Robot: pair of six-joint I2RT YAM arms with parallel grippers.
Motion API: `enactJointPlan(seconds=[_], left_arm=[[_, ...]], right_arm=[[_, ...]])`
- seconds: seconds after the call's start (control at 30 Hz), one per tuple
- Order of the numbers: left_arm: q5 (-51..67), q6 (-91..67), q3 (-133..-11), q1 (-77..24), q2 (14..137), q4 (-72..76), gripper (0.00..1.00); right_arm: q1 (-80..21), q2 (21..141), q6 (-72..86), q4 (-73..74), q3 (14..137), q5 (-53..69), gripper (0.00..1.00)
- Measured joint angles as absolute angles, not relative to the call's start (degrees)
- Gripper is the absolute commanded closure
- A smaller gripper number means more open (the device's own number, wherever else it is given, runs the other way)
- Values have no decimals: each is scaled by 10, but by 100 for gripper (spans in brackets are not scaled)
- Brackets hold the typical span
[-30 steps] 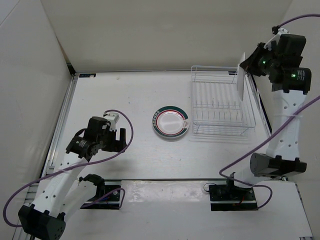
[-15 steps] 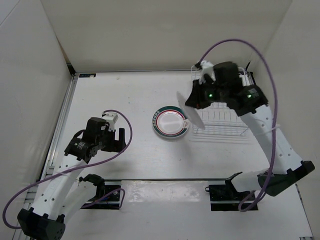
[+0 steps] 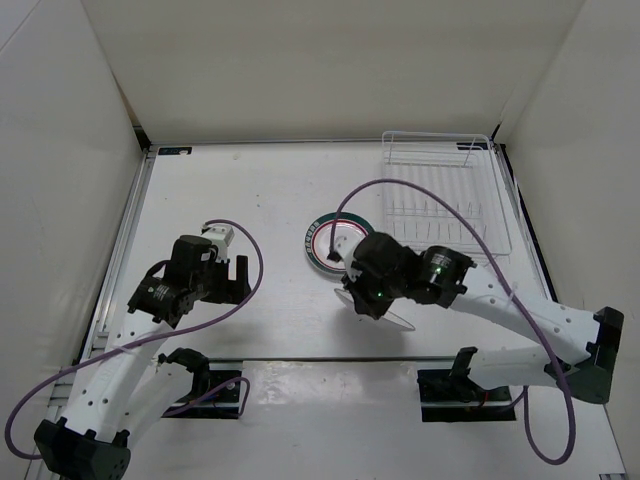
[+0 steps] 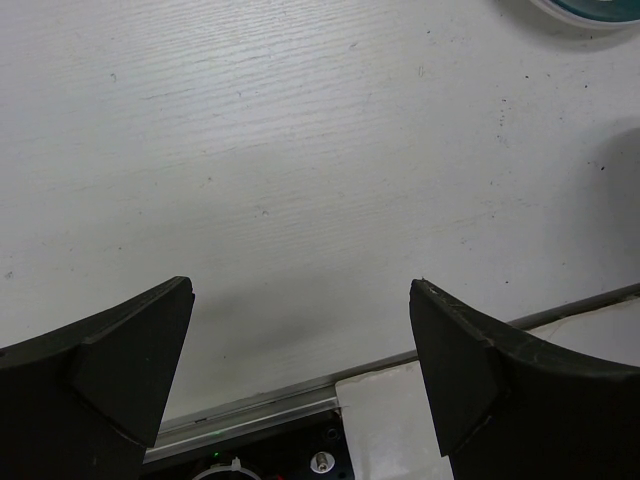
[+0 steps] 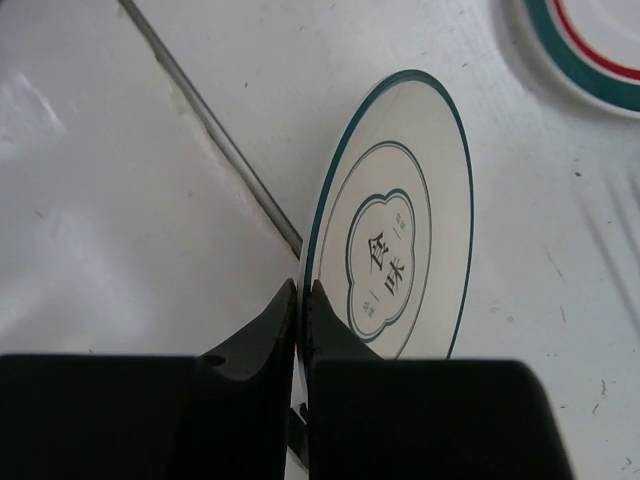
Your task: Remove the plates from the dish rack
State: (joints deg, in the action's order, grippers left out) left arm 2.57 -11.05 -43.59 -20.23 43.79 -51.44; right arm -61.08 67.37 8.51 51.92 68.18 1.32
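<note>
the left pincer (image 4: 300, 290) hovered low over the white tabletop (image 3: 250, 190), its two dark fingers (image 4: 110, 360) spread wide apart. to its right, near the middle of the tabletop, a ringed plate (image 3: 335, 245) lay flat and face up: small, round and white, with a green outer ring and a thin red ring inside it. just nearer than that, the right pincer (image 5: 300, 292) was pressed together on the rim of a second one, the held plate (image 5: 400, 220), carried tilted above the near part of the tabletop, close beside the ringed plate but apart from it. the held plate was white with a fine teal edge line, a second teal circle further in, and a four-lobed teal emblem at its centre holding small characters. at the far right stood the dish rack (image 3: 437, 135), a white wire basket with rows of upright prongs.

the tabletop had a faint grain and a few dark specks. a metal strip (image 3: 300, 358) ran along its near edge, and plain white walls (image 3: 300, 70) closed in three sides.

from above, the held plate showed only as a thin pale sliver under the arm. the right wrist camera alone gave its face and the pinch on its rim. the left wrist camera caught just an edge of the ringed plate at its top corner.
</note>
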Motion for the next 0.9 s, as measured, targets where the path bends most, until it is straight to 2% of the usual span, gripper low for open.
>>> enactJointPlan(seconds=[0.17, 0.37, 0.63, 0.9], left_arm=[[25, -110, -436, -202, 438, -514, 0], [23, -110, -436, -202, 438, -514, 0], [23, -110, -436, -202, 438, -514, 0], [23, -110, -436, -202, 437, -514, 0]], right_arm=[[-689, 704, 88, 512, 662, -41, 100], [-735, 777, 88, 484, 662, -109, 100], [-750, 836, 86, 460, 663, -166, 100], [-751, 842, 91, 439, 648, -173, 100]])
